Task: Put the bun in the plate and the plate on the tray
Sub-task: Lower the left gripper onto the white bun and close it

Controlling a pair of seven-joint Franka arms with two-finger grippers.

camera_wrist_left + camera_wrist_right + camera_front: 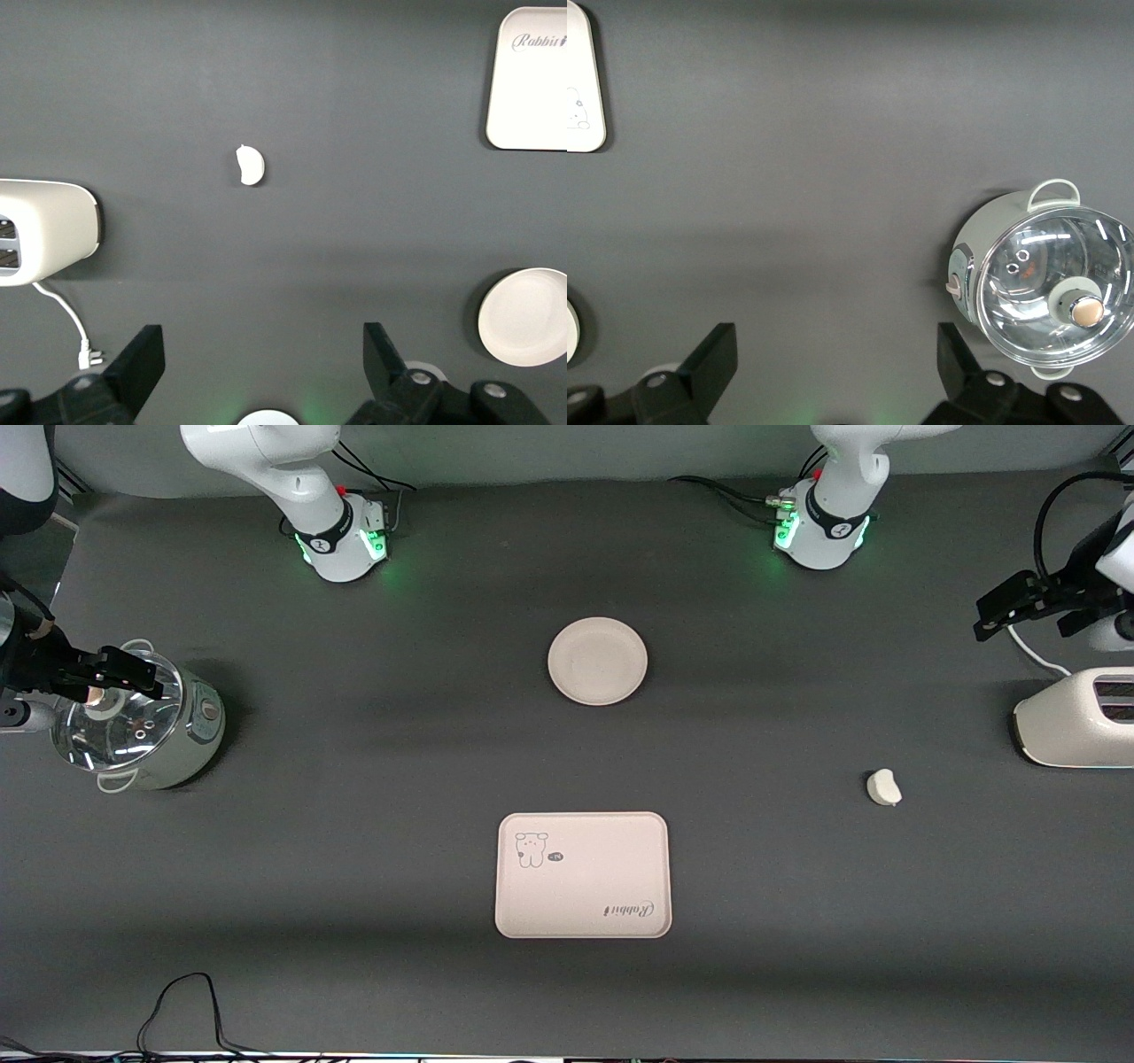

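Observation:
The round cream plate point(597, 661) lies empty at the table's middle. The printed tray point(582, 874) lies empty nearer to the front camera than the plate. The small white bun point(884, 787) lies on the cloth toward the left arm's end, apart from both. My left gripper point(988, 618) is open and empty, up over the table's end by the toaster. Its wrist view shows the bun point(252, 166), a tray corner point(530, 80) and the plate point(524, 317). My right gripper point(142, 675) is open and empty over the pot's lid. Its wrist view shows a tray corner point(583, 84).
A white toaster point(1076, 717) with a loose cord point(1036, 654) stands at the left arm's end of the table. A green pot with a glass lid point(142, 722) stands at the right arm's end. A black cable point(186, 1010) lies at the table's front edge.

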